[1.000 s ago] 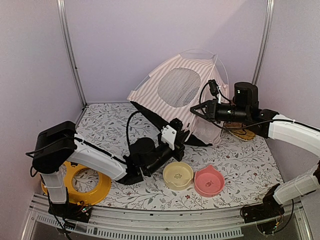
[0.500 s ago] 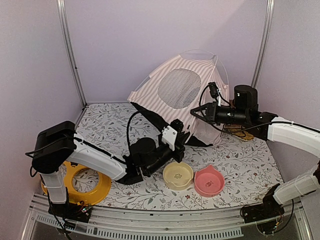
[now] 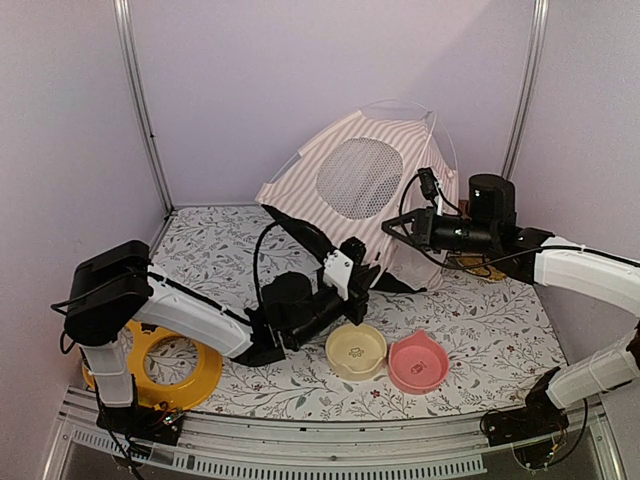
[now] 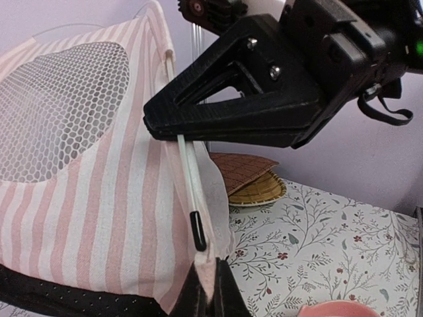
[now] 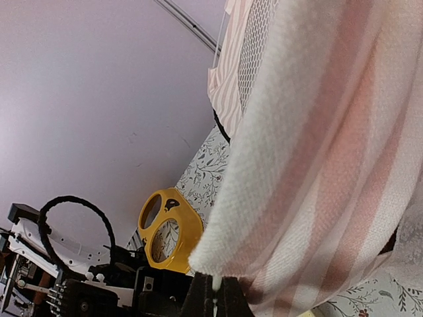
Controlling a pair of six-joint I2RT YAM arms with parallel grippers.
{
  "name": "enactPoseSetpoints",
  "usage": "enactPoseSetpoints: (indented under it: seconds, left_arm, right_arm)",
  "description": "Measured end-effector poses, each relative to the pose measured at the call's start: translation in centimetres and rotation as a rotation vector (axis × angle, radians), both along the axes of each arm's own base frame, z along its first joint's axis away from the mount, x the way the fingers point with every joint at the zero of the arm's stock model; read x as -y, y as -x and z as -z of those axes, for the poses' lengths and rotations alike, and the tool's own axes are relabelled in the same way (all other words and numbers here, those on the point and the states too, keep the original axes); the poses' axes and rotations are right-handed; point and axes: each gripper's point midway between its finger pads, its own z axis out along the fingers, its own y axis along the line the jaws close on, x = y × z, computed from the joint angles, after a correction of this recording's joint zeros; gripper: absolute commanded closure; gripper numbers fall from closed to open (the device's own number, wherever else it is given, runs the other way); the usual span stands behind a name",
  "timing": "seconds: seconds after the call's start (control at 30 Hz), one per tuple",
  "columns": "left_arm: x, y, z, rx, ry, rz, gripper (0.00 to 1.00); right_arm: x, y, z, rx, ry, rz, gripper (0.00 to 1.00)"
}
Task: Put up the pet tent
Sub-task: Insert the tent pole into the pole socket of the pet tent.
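The pet tent [image 3: 350, 180], pink-and-white striped with a round white mesh panel, stands tilted at the back of the table. My left gripper [image 3: 366, 268] is shut on the tent's lower front corner; the left wrist view shows pink fabric pinched between the jaws [image 4: 213, 281]. Just above that corner ends a thin clear pole [image 4: 187, 165] with a black tip. My right gripper [image 3: 388, 225] is shut on this pole at the tent's right edge, higher up. In the right wrist view the striped cloth [image 5: 317, 165] hangs over the shut jaws [image 5: 213, 285].
A cream bowl [image 3: 355, 350] and a pink bowl [image 3: 417, 362] sit near the front. A yellow ring holder [image 3: 150, 365] lies at front left. A brown quilted mat on a woven dish [image 3: 482, 265] lies behind the right arm. Walls enclose the back and sides.
My right arm has sunk a little while keeping its grip on the pole. The tent's shape has shifted slightly. The left gripper has hardly moved.
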Motion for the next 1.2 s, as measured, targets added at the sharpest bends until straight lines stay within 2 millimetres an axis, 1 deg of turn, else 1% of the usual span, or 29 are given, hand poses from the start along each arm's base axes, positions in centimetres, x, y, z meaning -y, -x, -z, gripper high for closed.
enactPoseSetpoints:
  seconds: [0.57,0.93,1.2]
  left_arm:
    - [0.0,-0.5,0.6,-0.033,-0.004,0.032,1.0]
    - [0.5,-0.6,0.8,-0.043,-0.026,0.059,1.0]
    - [0.4,-1.4,0.9,-0.08,-0.012,0.069,1.0]
  right_arm:
    - [0.2,0.0,0.8,0.004,-0.011,0.005,1.0]
    - [0.3,-0.1,1.2,0.003,-0.021,0.012,1.0]
    - [0.4,-0.3,1.2,0.01,-0.026,0.026,1.0]
